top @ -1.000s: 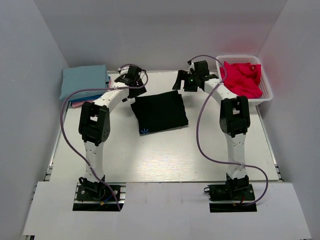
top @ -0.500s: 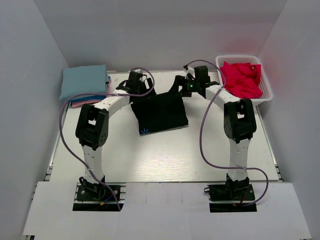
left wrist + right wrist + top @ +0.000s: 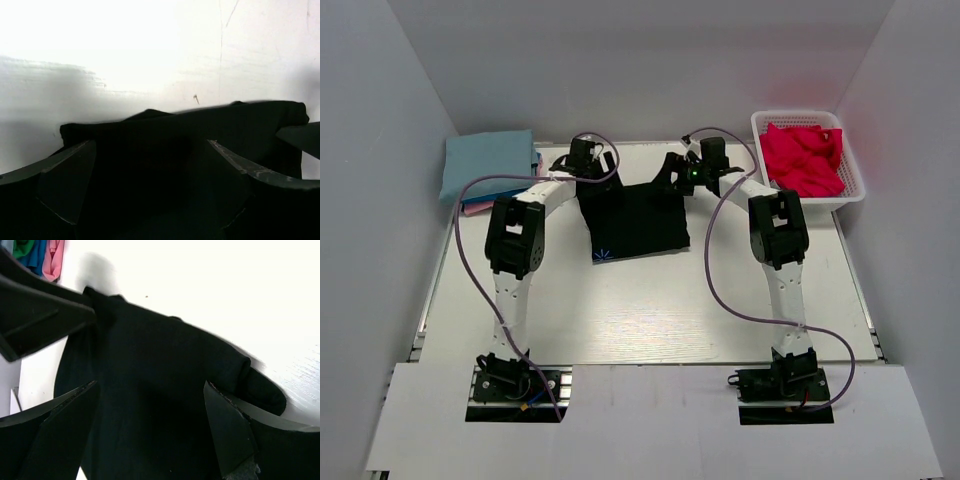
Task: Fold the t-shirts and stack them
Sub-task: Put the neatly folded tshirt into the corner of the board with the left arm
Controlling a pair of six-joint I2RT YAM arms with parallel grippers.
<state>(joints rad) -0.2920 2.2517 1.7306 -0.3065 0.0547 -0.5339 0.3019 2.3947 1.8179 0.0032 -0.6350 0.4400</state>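
**Both grippers open at the black shirt's far edge**

The black shirt (image 3: 638, 225) lies folded into a rough square in the middle of the table (image 3: 620, 310). Both arms reach over it to its far edge, one at each far corner. The left gripper (image 3: 150, 145) has its fingers (image 3: 65, 185) wide apart, with the far left part of the shirt lying between them; nothing is clamped. The right gripper (image 3: 150, 385) also has its fingers (image 3: 230, 430) spread, with the dark cloth under and between them, a rolled fold showing at the shirt's right corner. From the right wrist view, the left gripper appears as a dark shape just beside the shirt's other corner.

A light blue shirt (image 3: 488, 165) sits folded at the far left of the table, on top of a pink one (image 3: 470, 207) whose edge peeks out beneath it. A red shirt (image 3: 805, 160) lies crumpled in the white basket (image 3: 852, 190) at the far right, well apart from the black one
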